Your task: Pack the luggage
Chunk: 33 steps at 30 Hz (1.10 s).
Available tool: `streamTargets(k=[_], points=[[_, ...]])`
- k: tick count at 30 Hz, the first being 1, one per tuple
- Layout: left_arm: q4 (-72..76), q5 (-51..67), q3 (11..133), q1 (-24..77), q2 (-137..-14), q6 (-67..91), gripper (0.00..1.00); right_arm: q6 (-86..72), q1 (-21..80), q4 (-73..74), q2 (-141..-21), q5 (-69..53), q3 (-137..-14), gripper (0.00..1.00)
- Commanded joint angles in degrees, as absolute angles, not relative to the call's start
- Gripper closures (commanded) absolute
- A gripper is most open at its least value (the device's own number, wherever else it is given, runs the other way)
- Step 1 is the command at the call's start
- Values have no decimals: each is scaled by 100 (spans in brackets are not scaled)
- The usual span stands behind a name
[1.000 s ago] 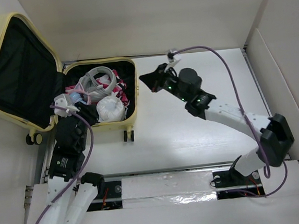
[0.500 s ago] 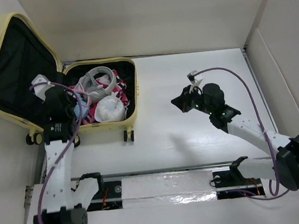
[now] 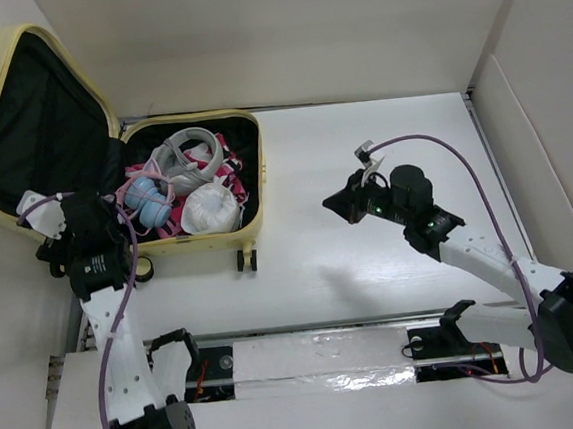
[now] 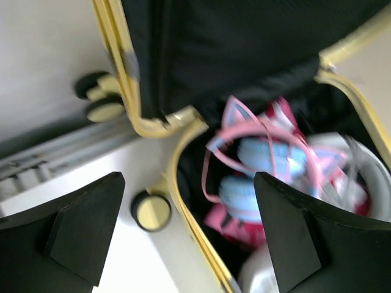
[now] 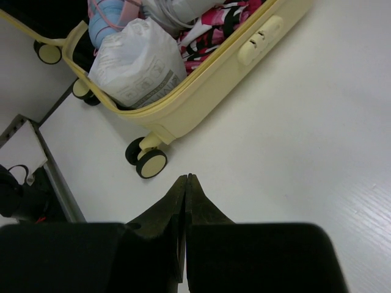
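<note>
Luggage point(image 3: 209, 242) lies open at ten o'clock on the bench point(image 3: 371, 267). Its black-lined lid is tipped back toward ten o'clock, and its tray holds pink-and-blue headphones point(image 3: 150, 201) and a white bag point(image 3: 211, 211). The left end effector point(image 4: 186, 177) hangs at the luggage's seven o'clock corner, fingers wide apart, holding nothing. The right end effector point(image 5: 185, 178), at the luggage's three o'clock, has its fingers pressed together, empty.

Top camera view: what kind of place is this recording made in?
Probably a lab test bench: plain white boards wall in a white table, with the yellow suitcase staged on it.
</note>
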<state>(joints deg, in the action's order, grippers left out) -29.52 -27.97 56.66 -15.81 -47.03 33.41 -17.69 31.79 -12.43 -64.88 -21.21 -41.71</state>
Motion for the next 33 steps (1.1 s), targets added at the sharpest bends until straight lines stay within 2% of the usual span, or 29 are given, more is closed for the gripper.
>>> streamTargets(k=[1,4,7,12,15,16,18,19,21,22,24,28,29,33], points=[[-3067,-3893,6081,-1870,-5369,3367,15,-1652,3322,-1512,-6504,-2171,-4324,98],[-3016,-3455,6529,-2712,-5765,2972,18,-1679,3322,-1512,-6618,-2232,-4350,99],[-3076,-3725,7073,-2716,-6265,2752,21,-1679,3383,-1582,-6688,-2452,-4377,99],[-2918,-4025,7259,-2769,-6591,2575,28,-1635,3489,-1582,-6855,-2364,-4412,99],[-2839,-3771,7391,-2769,-6609,2584,43,-1617,3541,-1591,-6987,-2364,-4438,99],[-2830,-3753,7400,-2769,-6609,2584,53,-1591,3542,-1582,-7013,-2347,-4456,99],[-2646,-3867,7278,-2463,-6487,2497,61,-1573,3594,-1564,-7093,-2294,-4474,99],[-2550,-3876,7129,-2409,-6425,2444,72,-1565,3595,-1556,-7110,-2277,-4491,99],[-2391,-3824,6997,-2286,-6224,2391,86,-1564,3595,-1547,-7163,-2233,-4517,99],[-2330,-3771,6883,-2102,-6162,2373,100,-1556,3595,-1538,-7180,-2224,-4518,99],[-2233,-3735,6794,-1804,-5952,2347,100,-1564,3595,-1529,-7189,-2163,-4518,99],[-2039,-4698,6653,-197,-5722,2022,100,-1599,3595,-1529,-7207,-2057,-4500,99],[-2065,-4894,6636,546,-5704,1987,100,-1608,3595,-1538,-7216,-2048,-4500,99],[-2031,-5045,6373,1877,-5547,1793,100,-1644,3595,-1564,-7400,-2065,-4535,98]])
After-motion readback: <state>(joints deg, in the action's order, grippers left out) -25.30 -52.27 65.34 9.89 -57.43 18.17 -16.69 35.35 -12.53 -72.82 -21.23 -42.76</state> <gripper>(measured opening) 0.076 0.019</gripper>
